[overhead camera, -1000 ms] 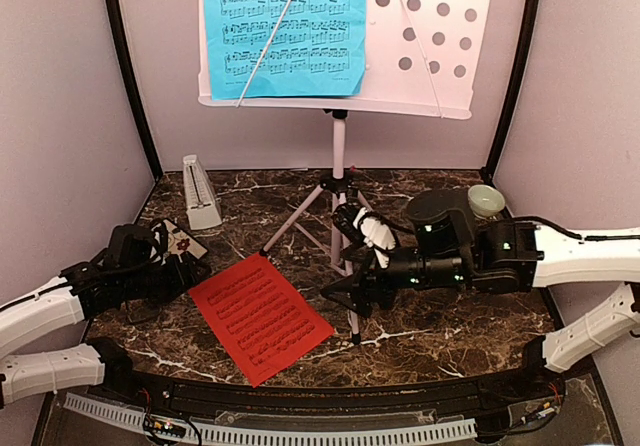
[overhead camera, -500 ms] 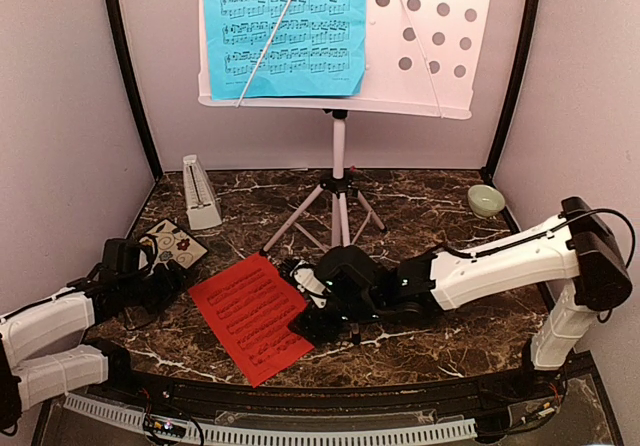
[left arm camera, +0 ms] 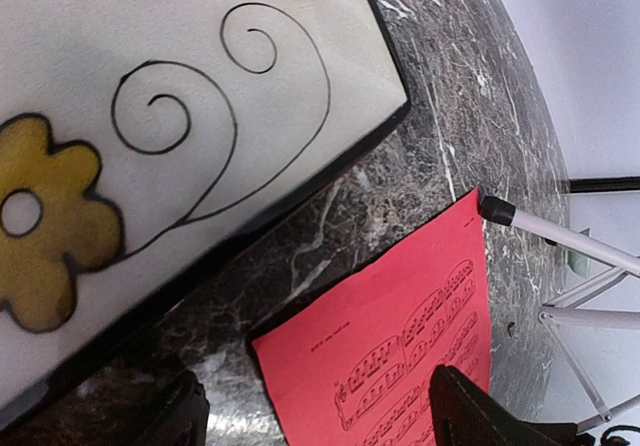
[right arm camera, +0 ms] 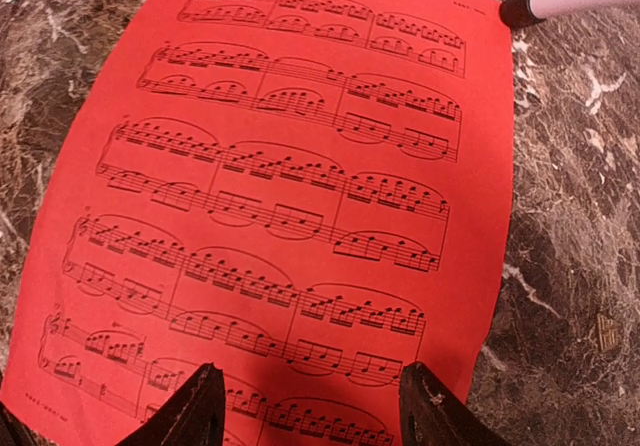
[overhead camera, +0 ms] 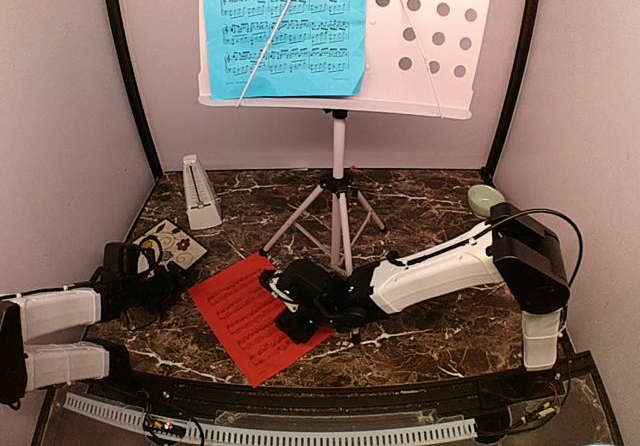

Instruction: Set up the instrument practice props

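Two sheets [overhead camera: 283, 31] [overhead camera: 235, 306], one stand [overhead camera: 430, 88], metronome [overhead camera: 200, 196], coaster [overhead camera: 172, 244], bowl [overhead camera: 484, 199].

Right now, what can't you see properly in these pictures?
- Top view: red music sheet, partly covered by the right arm.
- Top view: music stand, top cut off by the picture edge.
- Top view: green bowl, partly behind the right arm.
- Right wrist view: whether the right gripper touches the sheet.

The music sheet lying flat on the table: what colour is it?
The sheet is red-orange with black printed notes, clearest in the right wrist view.
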`<state>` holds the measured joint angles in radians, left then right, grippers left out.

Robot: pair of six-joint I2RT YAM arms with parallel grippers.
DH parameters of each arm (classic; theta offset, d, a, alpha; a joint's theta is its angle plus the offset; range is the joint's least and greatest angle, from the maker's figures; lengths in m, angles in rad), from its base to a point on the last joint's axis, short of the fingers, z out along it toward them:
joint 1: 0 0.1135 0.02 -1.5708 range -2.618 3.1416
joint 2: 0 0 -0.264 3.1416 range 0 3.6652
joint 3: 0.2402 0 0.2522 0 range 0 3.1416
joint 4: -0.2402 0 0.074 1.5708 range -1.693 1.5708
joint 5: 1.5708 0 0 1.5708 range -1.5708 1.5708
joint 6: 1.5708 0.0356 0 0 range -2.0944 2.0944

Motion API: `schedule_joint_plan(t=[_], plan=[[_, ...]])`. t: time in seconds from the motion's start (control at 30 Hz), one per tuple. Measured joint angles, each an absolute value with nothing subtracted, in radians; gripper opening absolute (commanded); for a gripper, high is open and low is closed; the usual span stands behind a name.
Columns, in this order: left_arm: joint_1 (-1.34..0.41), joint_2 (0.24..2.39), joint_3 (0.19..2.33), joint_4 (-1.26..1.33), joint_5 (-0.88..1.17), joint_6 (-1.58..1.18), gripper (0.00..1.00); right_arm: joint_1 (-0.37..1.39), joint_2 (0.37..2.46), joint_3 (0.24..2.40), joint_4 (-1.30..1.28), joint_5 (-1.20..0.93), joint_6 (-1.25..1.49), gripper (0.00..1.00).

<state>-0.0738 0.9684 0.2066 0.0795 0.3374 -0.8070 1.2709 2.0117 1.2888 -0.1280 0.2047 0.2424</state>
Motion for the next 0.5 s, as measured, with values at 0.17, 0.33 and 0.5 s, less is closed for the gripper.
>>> schedule_joint_plan(t=[0.17,0.33,0.5], plan=[[-0.072,1.066,0.207,0.207,0.392,-0.786,0.76,1.247,2.064,1.301,-0.128,0.195,0.244,0.58],[-0.069,1.169,0.207,0.335,0.466,-0.77,0.73,1.238,2.076,1.301,-0.116,0.161,0.241,0.57],[-0.069,1.245,0.197,0.45,0.547,-0.777,0.7,1.236,2.078,1.301,-0.102,0.135,0.239,0.57]])
